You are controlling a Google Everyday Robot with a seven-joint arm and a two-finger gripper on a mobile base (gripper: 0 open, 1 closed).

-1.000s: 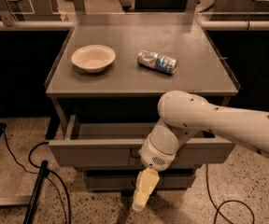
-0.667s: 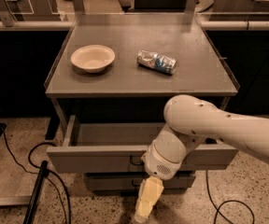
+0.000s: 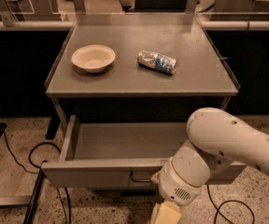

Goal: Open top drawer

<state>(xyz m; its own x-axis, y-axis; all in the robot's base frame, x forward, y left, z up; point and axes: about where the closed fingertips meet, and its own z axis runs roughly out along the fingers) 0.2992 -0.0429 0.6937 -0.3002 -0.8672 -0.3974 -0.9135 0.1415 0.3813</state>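
Top drawer point(image 3: 102, 174) well out; pincer point(image 3: 166, 213) low, seemingly just right of handle point(image 3: 140, 177), can't tell whether apart or together. Pull straight nearward, level.

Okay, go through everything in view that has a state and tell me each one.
Top drawer: pulled open, nothing visible inside.
Bowl: upright on the cabinet top, empty.
Can: lying on its side, crumpled.
Gripper: low in front of the drawer, below its handle.
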